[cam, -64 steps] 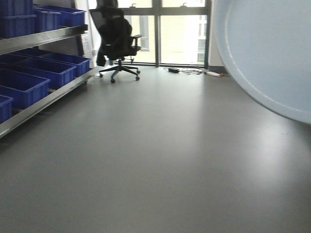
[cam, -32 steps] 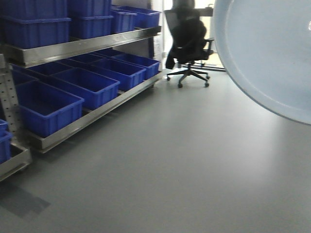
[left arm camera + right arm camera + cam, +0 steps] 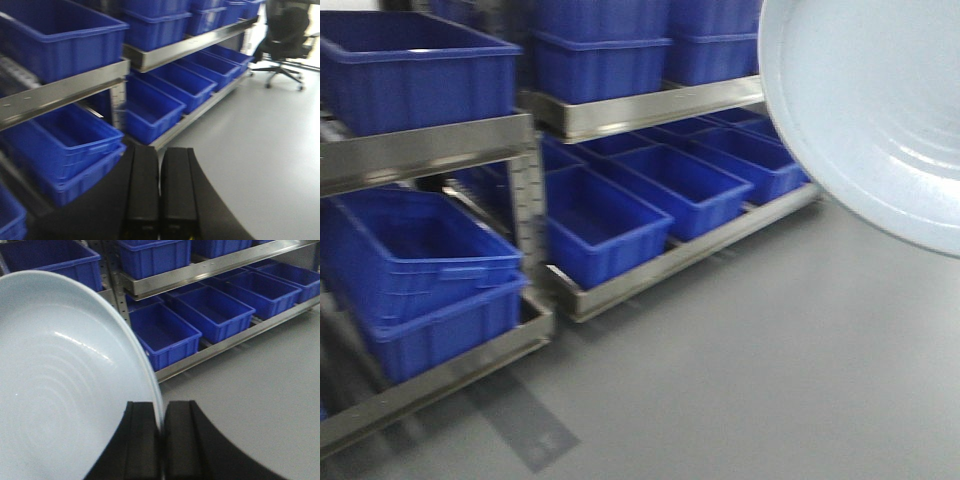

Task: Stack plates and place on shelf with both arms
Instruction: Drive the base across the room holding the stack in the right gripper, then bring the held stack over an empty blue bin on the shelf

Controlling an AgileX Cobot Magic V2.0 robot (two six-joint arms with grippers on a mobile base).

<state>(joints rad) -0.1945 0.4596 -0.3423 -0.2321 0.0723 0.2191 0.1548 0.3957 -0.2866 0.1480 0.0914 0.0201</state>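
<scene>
Front view has swung from open floor onto the shelf [image 3: 640, 108]. The plate [image 3: 860, 110] stands on edge at upper right, ringed face camera-ward, its rim clamped in the right gripper [image 3: 162, 422]. The left gripper [image 3: 160, 185] is closed, empty.

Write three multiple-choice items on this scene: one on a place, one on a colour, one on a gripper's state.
1. Where in the front view is the plate?
A. upper right
B. lower left
C. centre

2. What colour are the crates on the shelf?
A. red
B. blue
C. green

3. What state is the left gripper in?
A. wide open
B. shut on a crate
C. shut, empty

Answers:
1 A, the pale disc fills that corner.
2 B, every crate in view is deep blue.
3 C, its jaws meet with nothing between them.
</scene>
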